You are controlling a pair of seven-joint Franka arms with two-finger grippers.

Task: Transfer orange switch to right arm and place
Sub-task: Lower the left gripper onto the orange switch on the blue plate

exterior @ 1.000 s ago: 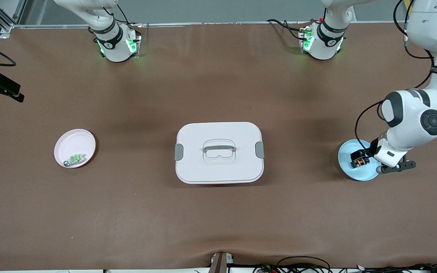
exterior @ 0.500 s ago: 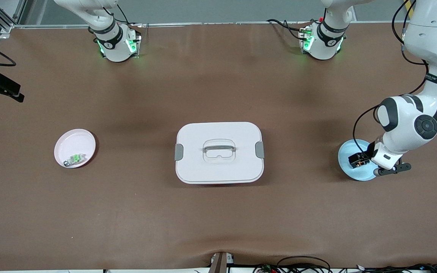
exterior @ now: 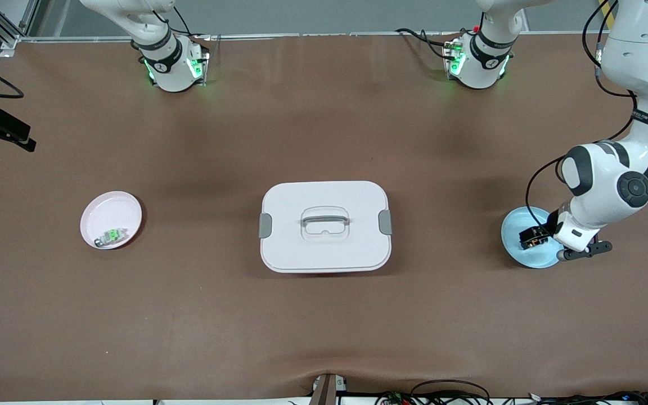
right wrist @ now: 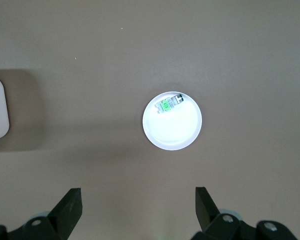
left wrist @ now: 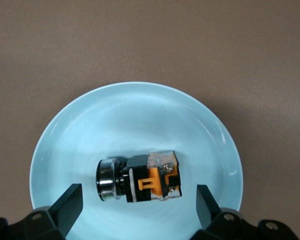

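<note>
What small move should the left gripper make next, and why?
Probably lower straight down and close. The left gripper is open, its fingers either side of the orange switch lying in the blue dish, not touching it. The right gripper waits open above the pink dish.

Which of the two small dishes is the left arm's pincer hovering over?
The pale blue round dish holding the black-and-orange switch; the pink dish holds a green-centred one.
</note>
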